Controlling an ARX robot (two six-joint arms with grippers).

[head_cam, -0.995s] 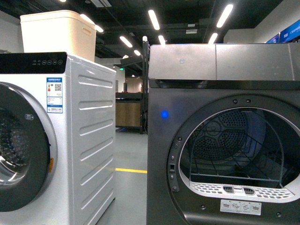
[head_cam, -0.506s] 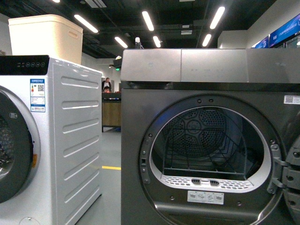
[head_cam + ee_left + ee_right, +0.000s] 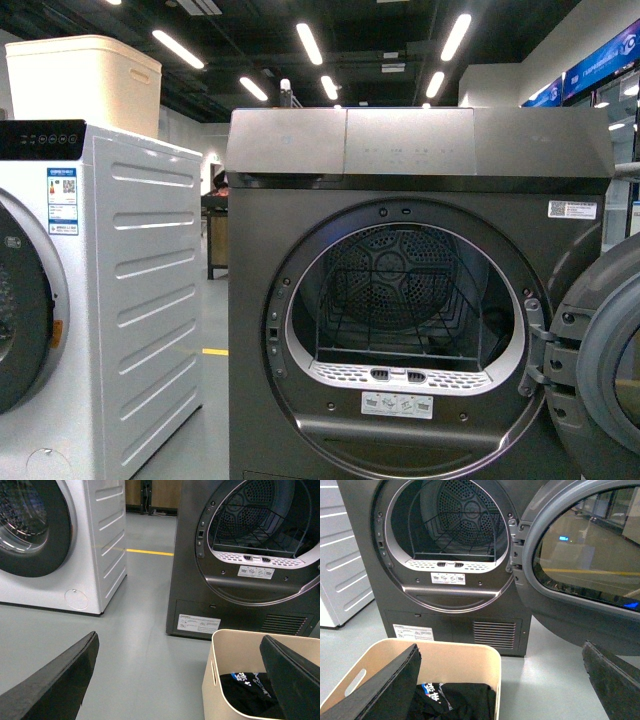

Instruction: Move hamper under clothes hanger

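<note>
The hamper point(image 3: 235, 650) is a beige tub on the grey floor just in front of the grey dryer. It also shows in the right wrist view point(image 3: 455, 665). A black garment with white and blue print point(image 3: 245, 692) lies inside it, seen too in the right wrist view point(image 3: 460, 700). My left gripper point(image 3: 175, 680) is open, one finger over the hamper's inside, the other over bare floor. My right gripper point(image 3: 497, 685) is open, one finger over the hamper, the other over floor beside it. The clothes hanger is out of view.
The grey dryer point(image 3: 400, 300) stands straight ahead, its round door point(image 3: 585, 555) swung open to the right. A white washer point(image 3: 120, 300) stands to its left with another beige tub point(image 3: 85, 85) on top. A yellow floor line point(image 3: 150, 553) runs between them.
The front view has swung to the right: the washer and dryer have slid left in the picture, and the dryer's open door has come into view at the right edge.
</note>
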